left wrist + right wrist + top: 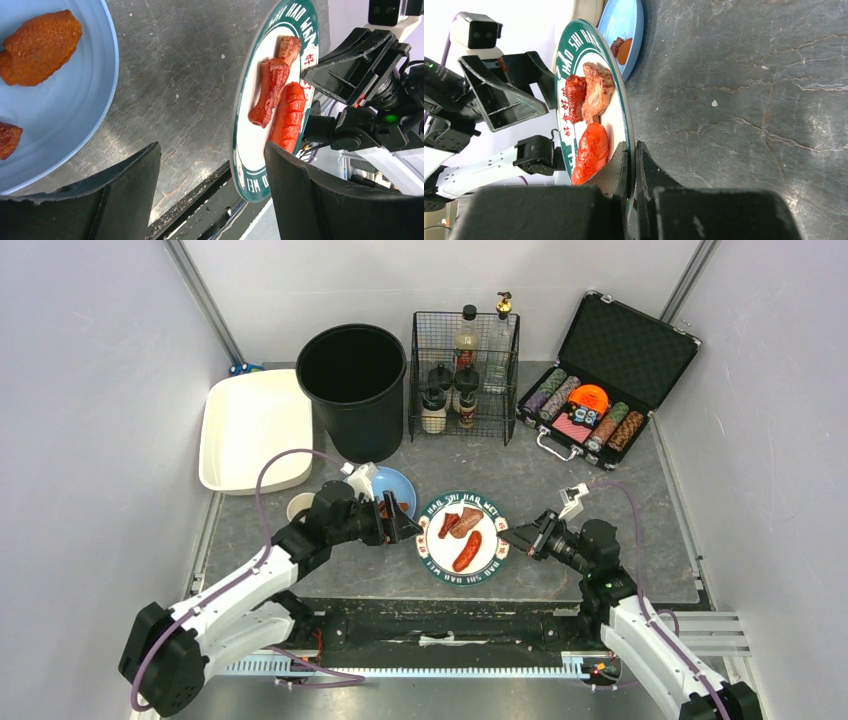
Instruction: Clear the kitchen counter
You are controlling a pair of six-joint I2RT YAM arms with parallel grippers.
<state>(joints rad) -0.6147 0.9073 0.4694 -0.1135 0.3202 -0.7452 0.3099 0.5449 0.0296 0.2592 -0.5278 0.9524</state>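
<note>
Counter: the kitchen counter point(530, 475) lies dark and mottled under everything.
Right gripper point(512, 537): pinched tight on the right rim of the plate point(462, 499).
Left gripper point(405, 525): jaws wide and holding nothing, just beside the plate's left edge.
Risk: it's a one-edge pinch, so any tilt could roll the sausage point(467, 552) off.
In the way: the blue dish point(400, 485) sits just beside, the bin point(352, 390) behind it.

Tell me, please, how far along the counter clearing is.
Nothing looks cleared yet. The right gripper grips the green-rimmed plate by its rim; the left gripper is open beside it. Its sausages, the blue plate and a small cup are left on the kitchen counter.
</note>
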